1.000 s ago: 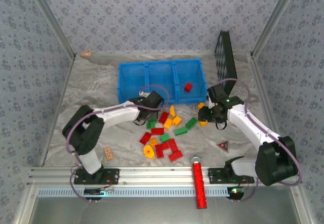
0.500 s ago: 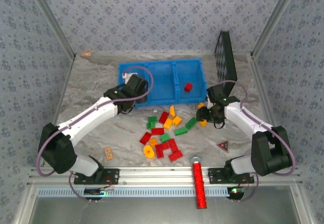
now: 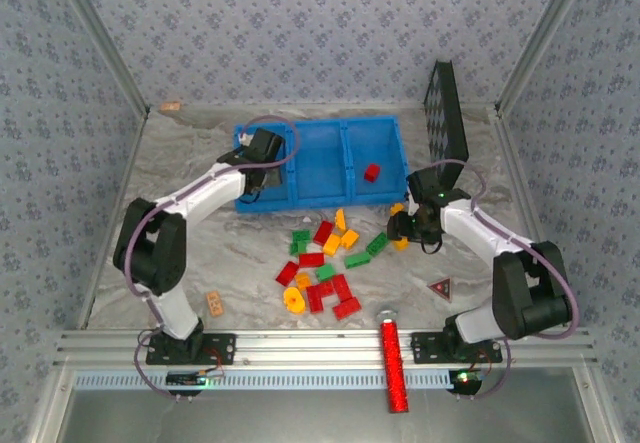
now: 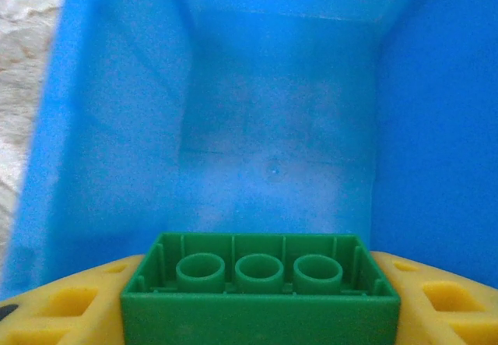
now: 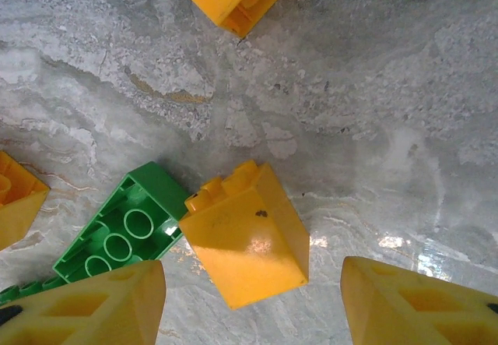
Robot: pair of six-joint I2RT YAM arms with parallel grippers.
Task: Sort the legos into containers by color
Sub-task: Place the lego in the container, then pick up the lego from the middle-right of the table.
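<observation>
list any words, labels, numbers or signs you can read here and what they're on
No readable words or numbers anywhere.
Sign, too small to read: the symbol on the small dark triangle.
No lettering on the green brick or the orange brick.

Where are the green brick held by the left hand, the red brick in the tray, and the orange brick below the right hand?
green brick (image 4: 259, 286): left wrist view, hollow underside.
red brick (image 3: 371, 172): top view, its middle.
orange brick (image 5: 245, 236): right wrist view, smooth face.
</observation>
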